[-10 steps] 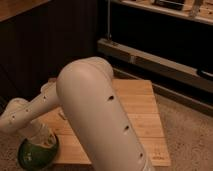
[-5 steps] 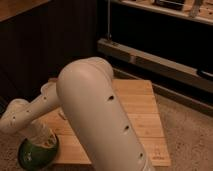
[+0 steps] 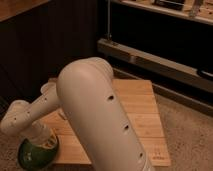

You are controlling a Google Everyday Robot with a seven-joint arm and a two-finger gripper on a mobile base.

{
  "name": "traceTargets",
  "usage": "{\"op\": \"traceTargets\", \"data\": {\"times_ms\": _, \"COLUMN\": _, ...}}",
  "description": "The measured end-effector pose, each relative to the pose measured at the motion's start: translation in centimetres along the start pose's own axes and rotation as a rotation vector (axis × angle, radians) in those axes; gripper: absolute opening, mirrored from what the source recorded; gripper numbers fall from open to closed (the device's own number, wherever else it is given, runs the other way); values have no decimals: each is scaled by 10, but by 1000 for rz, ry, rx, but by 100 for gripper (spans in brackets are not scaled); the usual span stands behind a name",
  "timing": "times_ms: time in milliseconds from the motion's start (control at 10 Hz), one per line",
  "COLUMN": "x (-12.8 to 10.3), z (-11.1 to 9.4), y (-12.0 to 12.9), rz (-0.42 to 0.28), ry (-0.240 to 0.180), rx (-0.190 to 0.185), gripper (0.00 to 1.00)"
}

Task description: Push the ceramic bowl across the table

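Observation:
The green ceramic bowl sits at the near left corner of the light wooden table, partly over its edge. My white arm fills the middle of the view and bends back down to the left. My gripper is at the bowl, low over its rim and inside, and the wrist hides most of it. The bowl's far side is hidden behind the gripper and the arm.
A dark cabinet wall stands behind the table. A long metal rail and shelf run along the back right. Speckled floor lies to the right of the table.

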Motion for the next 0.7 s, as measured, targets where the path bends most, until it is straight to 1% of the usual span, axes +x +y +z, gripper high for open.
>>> {"op": "traceTargets", "data": {"times_ms": 100, "x": 1, "z": -1, "y": 0, "rz": 6, "ry": -28, "rx": 1, "gripper": 9}}
{"op": "traceTargets", "data": {"times_ms": 200, "x": 2, "z": -2, "y": 0, "rz": 9, "ry": -68, "rx": 3, "gripper": 9}}
{"op": "traceTargets", "data": {"times_ms": 300, "x": 3, "z": -3, "y": 1, "rz": 11, "ry": -93, "rx": 6, "gripper": 9}}
{"op": "traceTargets", "data": {"times_ms": 400, "x": 2, "z": -4, "y": 3, "rz": 11, "ry": -113, "rx": 9, "gripper": 9}}
{"op": "traceTargets", "data": {"times_ms": 500, "x": 4, "z": -4, "y": 2, "rz": 18, "ry": -124, "rx": 11, "gripper": 9}}
{"op": "traceTargets", "data": {"times_ms": 600, "x": 6, "z": -3, "y": 0, "rz": 31, "ry": -145, "rx": 2, "gripper": 9}}
{"op": "traceTargets", "data": {"times_ms": 700, "x": 8, "z": -2, "y": -1, "rz": 42, "ry": -159, "rx": -14, "gripper": 9}}
